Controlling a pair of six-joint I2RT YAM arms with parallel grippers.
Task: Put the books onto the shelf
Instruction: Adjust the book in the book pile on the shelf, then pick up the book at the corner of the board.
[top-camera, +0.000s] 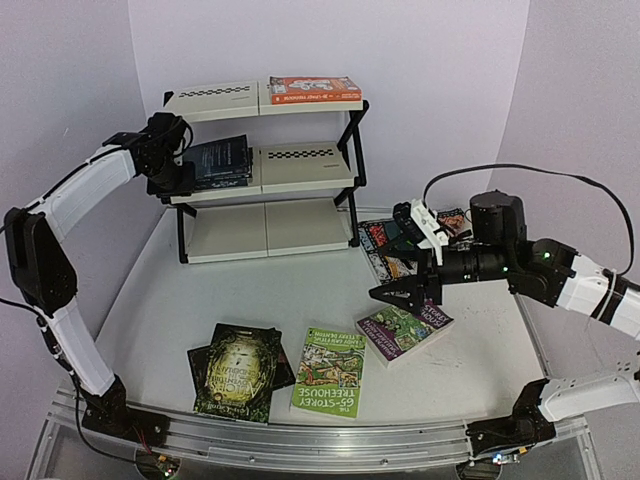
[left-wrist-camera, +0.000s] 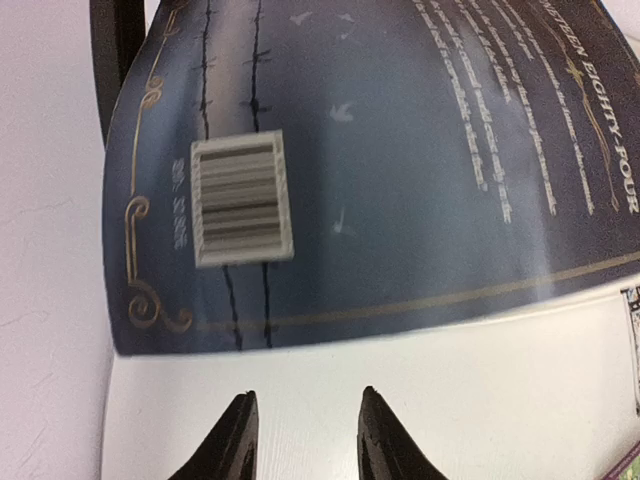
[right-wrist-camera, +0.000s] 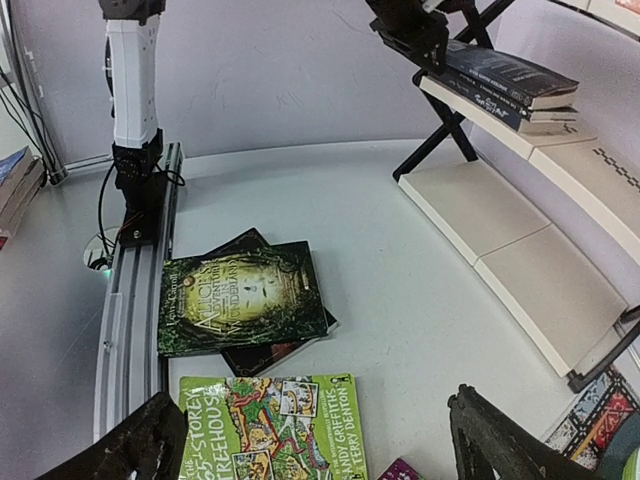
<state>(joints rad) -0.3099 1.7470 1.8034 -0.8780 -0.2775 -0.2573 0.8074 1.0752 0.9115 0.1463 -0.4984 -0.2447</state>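
Left wrist view — L gripper (left-wrist-camera: 306, 393) parted, clear of dark blue book (left-wrist-camera: 400, 170) on shelf (left-wrist-camera: 470, 400); R gripper (right-wrist-camera: 312, 400) wide, empty.

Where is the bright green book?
The bright green book lies on the table, front-middle in the top view, between the dark green-gold book and the purple book.

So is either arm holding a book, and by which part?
No. The left end effector stands open just short of the dark blue book; the right end effector is open, empty.
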